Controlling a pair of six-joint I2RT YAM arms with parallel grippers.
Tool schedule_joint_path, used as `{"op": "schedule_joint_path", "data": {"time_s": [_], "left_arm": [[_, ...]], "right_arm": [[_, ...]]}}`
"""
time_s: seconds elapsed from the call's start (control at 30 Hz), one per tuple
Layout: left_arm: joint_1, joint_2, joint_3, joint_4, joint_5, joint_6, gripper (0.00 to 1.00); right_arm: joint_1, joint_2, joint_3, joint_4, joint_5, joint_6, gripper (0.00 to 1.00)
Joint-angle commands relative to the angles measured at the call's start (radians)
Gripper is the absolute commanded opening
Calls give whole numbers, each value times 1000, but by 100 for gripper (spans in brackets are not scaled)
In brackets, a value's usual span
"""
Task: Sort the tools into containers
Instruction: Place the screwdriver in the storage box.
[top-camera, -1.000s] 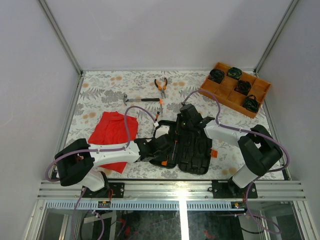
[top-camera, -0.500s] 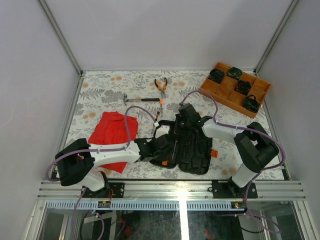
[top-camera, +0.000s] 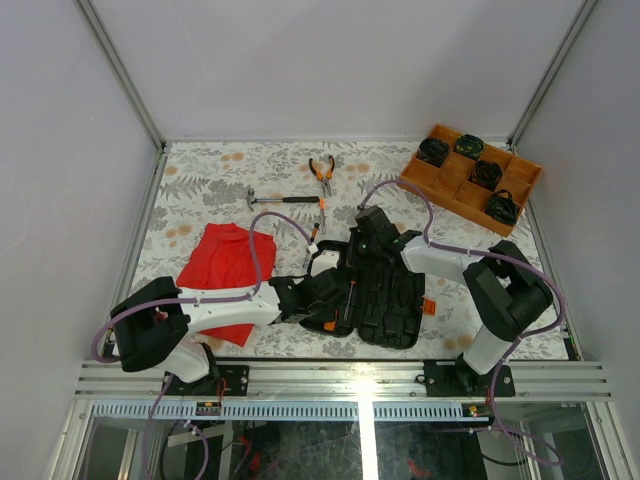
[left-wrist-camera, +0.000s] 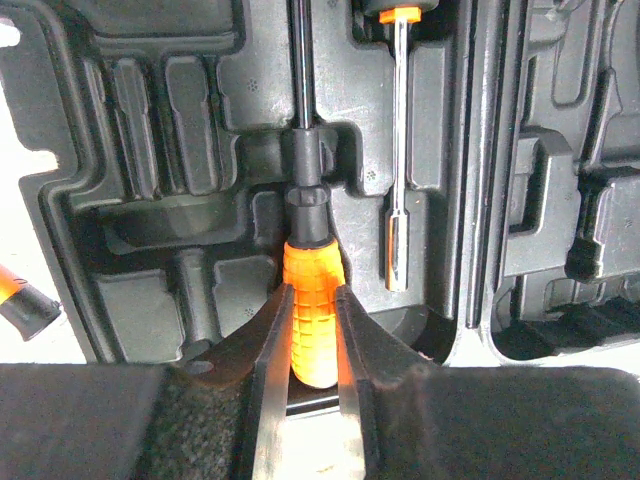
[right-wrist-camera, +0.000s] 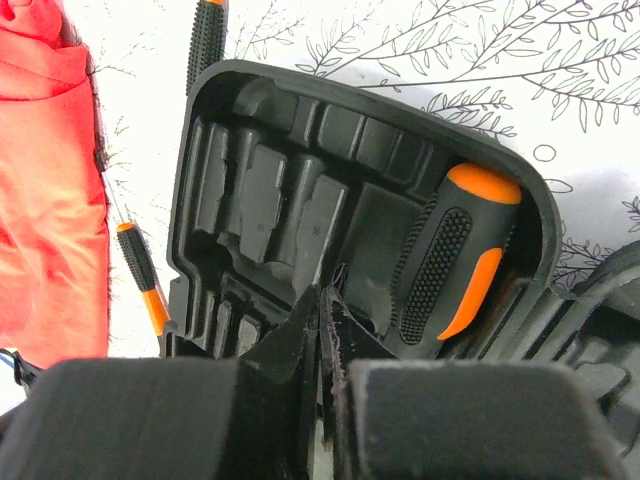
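The black tool case (top-camera: 385, 300) lies open near the table's front. My left gripper (top-camera: 322, 312) is shut on an orange-handled screwdriver (left-wrist-camera: 313, 300) whose shaft lies in a moulded slot of the case (left-wrist-camera: 150, 130). A steel driver with an orange tip (left-wrist-camera: 398, 150) sits in the slot beside it. My right gripper (top-camera: 363, 245) is shut, its tips (right-wrist-camera: 325, 300) against the inside of the case (right-wrist-camera: 250, 190), next to a large black-and-orange handle (right-wrist-camera: 455, 265) lying in a slot. A hammer (top-camera: 285, 200), pliers (top-camera: 321, 172) and two screwdrivers (top-camera: 318, 222) lie on the table behind the case.
A red cloth (top-camera: 225, 265) lies left of the case, over my left arm's side. An orange compartment tray (top-camera: 445, 185) with black round items stands at the back right. Loose screwdrivers (right-wrist-camera: 140, 275) lie between cloth and case. Metal rails border the table.
My right gripper has shifted slightly left and farther back over the case. My left gripper stays on the screwdriver handle.
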Motion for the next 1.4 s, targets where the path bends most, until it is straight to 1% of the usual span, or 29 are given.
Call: {"op": "schedule_joint_path", "data": {"time_s": [0.0,0.3,0.93,1.33,1.37], "left_arm": [[-16,59,-37,-40,8,-6,5],[-18,60,-34,-38,12,-1,4],[-22,73,-19,-39,18,-1,3],[-24,74,-20,-39,18,-4,3],[-24,74,-20,-40,19,-4,3]], "right_arm": [[-5,8,37,-11,16,-18,0],[-5,22,45,-31,23,-26,0],[-5,-61,42,-71,62,-39,0],[-5,-32,45,-49,37,-43,0],[-5,-7,49,-49,34,-43,0]]}}
